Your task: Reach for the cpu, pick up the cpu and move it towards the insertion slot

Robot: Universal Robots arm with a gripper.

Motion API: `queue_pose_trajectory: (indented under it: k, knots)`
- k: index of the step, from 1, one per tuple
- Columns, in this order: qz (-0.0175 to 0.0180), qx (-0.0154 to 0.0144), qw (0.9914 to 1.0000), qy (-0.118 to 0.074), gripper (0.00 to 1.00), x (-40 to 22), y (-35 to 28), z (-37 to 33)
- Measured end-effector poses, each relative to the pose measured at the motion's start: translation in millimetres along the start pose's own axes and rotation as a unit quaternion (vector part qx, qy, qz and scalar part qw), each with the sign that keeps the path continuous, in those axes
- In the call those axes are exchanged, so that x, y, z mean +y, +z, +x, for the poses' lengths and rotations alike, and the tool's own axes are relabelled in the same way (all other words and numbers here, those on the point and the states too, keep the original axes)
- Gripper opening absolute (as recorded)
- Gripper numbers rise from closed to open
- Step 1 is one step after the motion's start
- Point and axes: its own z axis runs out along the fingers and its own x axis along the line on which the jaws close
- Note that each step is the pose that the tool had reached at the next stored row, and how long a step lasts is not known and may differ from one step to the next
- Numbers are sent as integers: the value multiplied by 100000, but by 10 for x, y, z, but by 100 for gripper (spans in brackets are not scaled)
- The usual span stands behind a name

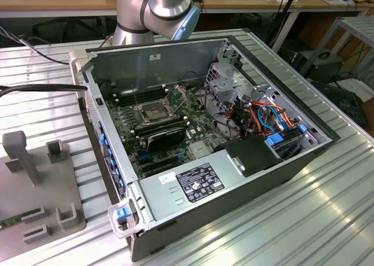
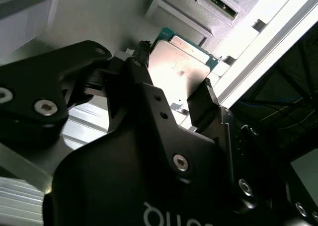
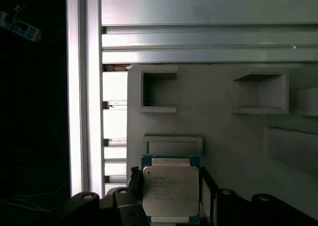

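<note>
Clamps, between black gripper (image 3: 170, 198) fingers (image 3: 134, 185), the thin, square, silver-lidded, green-rimmed cpu (image 3: 171, 186) by opposite edges above a grey plastic fixture plate (image 3: 223, 126). Probably light, stiff, slick-lidded, fragile underneath: best held at bare edges, level. Leaves the silver-framed insertion slot (image 1: 153, 110) apparently unfilled inside the open metal computer case (image 1: 158, 61).

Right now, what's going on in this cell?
The arm's gripper is over the grey fixture, with its fingers closed on either side of the cpu. Whether the cpu is off the fixture yet can't be told. In the exterior view, the slot in the open PC case has its dark centre uncovered.
</note>
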Motion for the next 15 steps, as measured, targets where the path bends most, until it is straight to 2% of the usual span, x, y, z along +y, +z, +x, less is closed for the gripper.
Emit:
queue_pose_trajectory:
  k: [7,15]
  knots:
    - [7,384,99999,5,55,2,-134,-2]
    - [7,568,99998,7,55,4,-282,-1]
